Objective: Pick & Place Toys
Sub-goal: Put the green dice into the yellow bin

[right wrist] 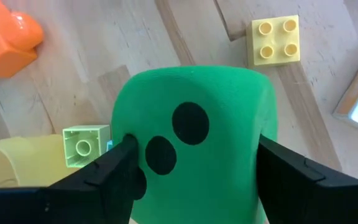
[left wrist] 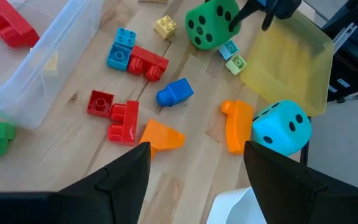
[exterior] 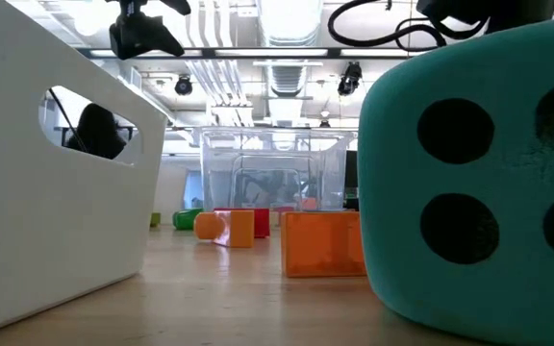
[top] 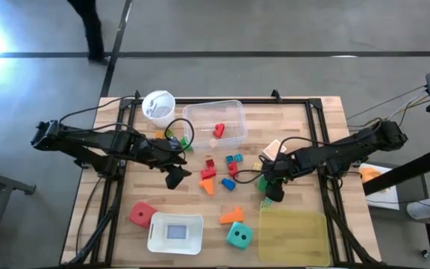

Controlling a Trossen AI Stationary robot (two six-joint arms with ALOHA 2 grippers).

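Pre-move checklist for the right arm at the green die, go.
1. Green die between the right gripper's fingers: ok.
2. Fingers closed on the die: cannot tell; the near finger touches it, the far side is unclear.
3. Die lifted off the table: cannot tell.
4. Nearby clutter: not ok; a pale green block sits right beside the die, a yellow block lies further off.
5. Left gripper clear of the right: ok, open to the left of the red blocks.

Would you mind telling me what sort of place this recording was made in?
Probably a robotics lab or workshop: a wooden table in a black frame stands on a bare grey floor, cables trail off its side, and the low view shows exposed ceiling ducts beyond.
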